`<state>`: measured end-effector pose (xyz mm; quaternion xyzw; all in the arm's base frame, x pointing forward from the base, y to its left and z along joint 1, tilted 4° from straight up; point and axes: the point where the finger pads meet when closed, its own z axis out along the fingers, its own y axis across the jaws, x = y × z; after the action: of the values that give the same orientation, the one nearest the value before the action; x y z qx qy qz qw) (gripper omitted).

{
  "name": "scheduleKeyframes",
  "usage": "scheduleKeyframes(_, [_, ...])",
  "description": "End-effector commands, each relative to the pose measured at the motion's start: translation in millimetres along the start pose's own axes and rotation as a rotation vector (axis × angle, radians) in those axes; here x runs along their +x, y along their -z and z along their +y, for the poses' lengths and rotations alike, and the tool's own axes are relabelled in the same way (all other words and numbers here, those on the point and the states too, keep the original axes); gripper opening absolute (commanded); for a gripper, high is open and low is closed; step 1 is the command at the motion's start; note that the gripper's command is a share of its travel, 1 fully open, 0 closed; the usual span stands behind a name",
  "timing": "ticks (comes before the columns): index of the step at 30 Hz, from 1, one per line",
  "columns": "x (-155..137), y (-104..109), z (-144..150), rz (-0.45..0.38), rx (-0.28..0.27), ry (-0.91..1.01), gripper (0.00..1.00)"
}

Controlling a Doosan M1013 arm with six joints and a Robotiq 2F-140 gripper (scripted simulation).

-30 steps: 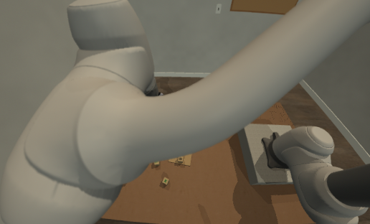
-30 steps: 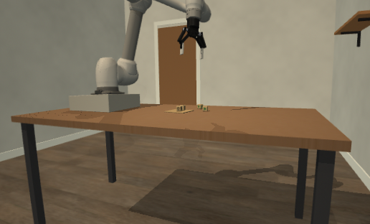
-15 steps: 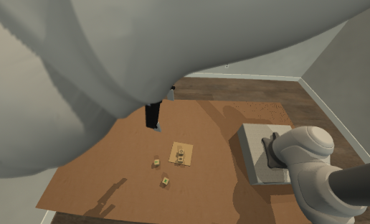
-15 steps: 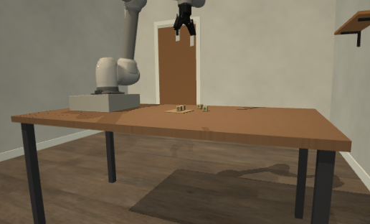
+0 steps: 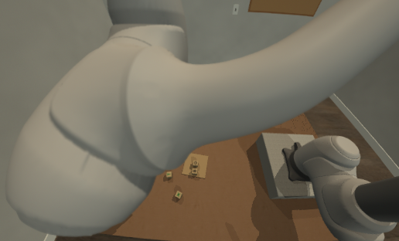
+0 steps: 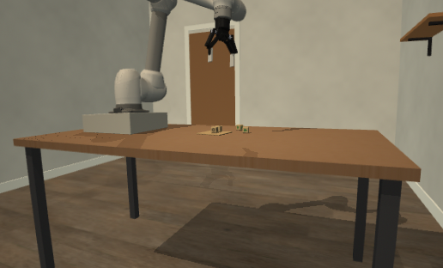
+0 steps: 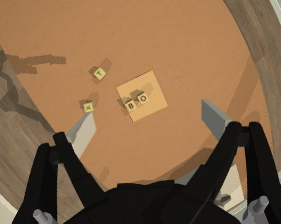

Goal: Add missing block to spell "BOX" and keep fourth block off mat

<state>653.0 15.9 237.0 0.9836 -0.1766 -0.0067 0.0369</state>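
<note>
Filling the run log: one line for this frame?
gripper: open, empty, high above table | mat: two blocks | off mat: two blocks | phase: pre-pick

A wooden table [image 6: 284, 150] on dark metal legs [image 6: 387, 223] stands far below the tool, on a dark plank floor [image 6: 91, 215]. Behind the tool is a brown door [image 6: 211, 94] in a white frame, closed. A wooden wall shelf [image 6: 430, 23] on black brackets hangs well off to the side of the tool, at about its height.
</note>
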Motion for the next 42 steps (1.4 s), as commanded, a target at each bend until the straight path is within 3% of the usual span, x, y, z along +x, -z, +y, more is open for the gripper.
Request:
scheduleKeyframes(1, [-2, -31, -8, 0.012, -0.041, -0.132, 1.0])
scheduleKeyframes(3, [-3, -36, -9, 0.014, -0.045, -0.153, 1.0])
scheduleKeyframes(4, [-5, -49, -12, 0.019, -0.057, -0.206, 1.0])
scheduleKeyframes(6, [-5, -49, -12, 0.019, -0.057, -0.206, 1.0])
scheduleKeyframes(8, [-9, -70, -18, 0.029, -0.074, -0.292, 1.0])
scheduleKeyframes(10, [-9, -71, -18, 0.03, -0.075, -0.297, 1.0])
scheduleKeyframes(11, [-12, -87, -22, 0.039, -0.088, -0.363, 1.0])
scheduleKeyframes(13, [-13, -87, -22, 0.04, -0.088, -0.365, 1.0])
scheduleKeyframes(14, [-16, -103, -26, 0.05, -0.099, -0.43, 1.0])
scheduleKeyframes(18, [-20, -118, -30, 0.061, -0.109, -0.492, 1.0])
scheduleKeyframes(19, [-24, -131, -33, 0.072, -0.117, -0.549, 1.0])
scheduleKeyframes(23, [-25, -132, -33, 0.072, -0.117, -0.552, 1.0])
scheduleKeyframes(25, [-33, -158, -40, 0.095, -0.129, -0.658, 1.0])
scheduleKeyframes(27, [-33, -158, -40, 0.095, -0.129, -0.661, 1.0])
scheduleKeyframes(32, [-47, -192, -48, 0.127, -0.139, -0.801, 1.0])
scheduleKeyframes(42, [-67, -232, -57, 0.167, -0.141, -0.973, 1.0])
